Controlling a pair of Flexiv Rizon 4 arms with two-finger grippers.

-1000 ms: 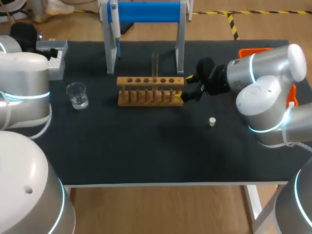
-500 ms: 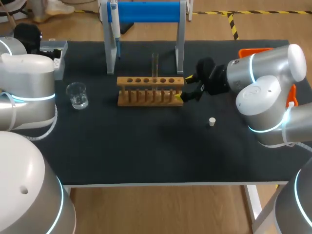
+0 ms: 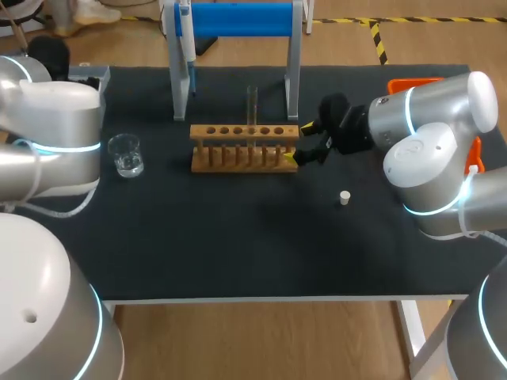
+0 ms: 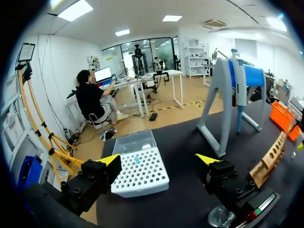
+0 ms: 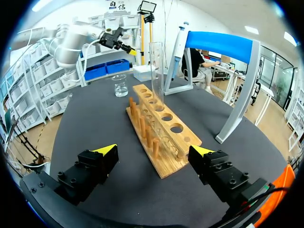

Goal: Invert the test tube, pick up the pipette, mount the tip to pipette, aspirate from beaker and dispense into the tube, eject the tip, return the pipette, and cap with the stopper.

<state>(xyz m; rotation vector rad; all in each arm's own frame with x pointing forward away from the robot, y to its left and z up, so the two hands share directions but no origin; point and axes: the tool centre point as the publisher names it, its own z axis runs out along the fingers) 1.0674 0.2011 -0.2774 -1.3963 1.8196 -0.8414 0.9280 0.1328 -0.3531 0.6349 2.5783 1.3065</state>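
Note:
A clear test tube (image 3: 252, 104) (image 5: 156, 71) stands upright in the wooden rack (image 3: 245, 147) (image 5: 160, 130). My right gripper (image 3: 305, 143) (image 5: 154, 149) is open at the rack's right end, the rack lying ahead between its fingers, untouched. The pipette (image 3: 188, 55) (image 5: 176, 47) hangs on the blue stand (image 3: 238, 19). My left gripper (image 4: 158, 159) is open above the white tip box (image 4: 140, 167), nothing held. The glass beaker (image 3: 126, 153) (image 4: 221, 217) sits left of the rack. A small white stopper (image 3: 344, 197) lies on the mat right of the rack.
The tip box (image 3: 89, 79) at the back left corner is partly hidden by my left arm (image 3: 51, 134). An orange bin (image 3: 428, 82) shows behind my right arm at the right edge. The black mat (image 3: 238, 237) stretches in front of the rack.
My left arm has swung toward the back of the table near the tip box. The right arm, rack and tube have not moved.

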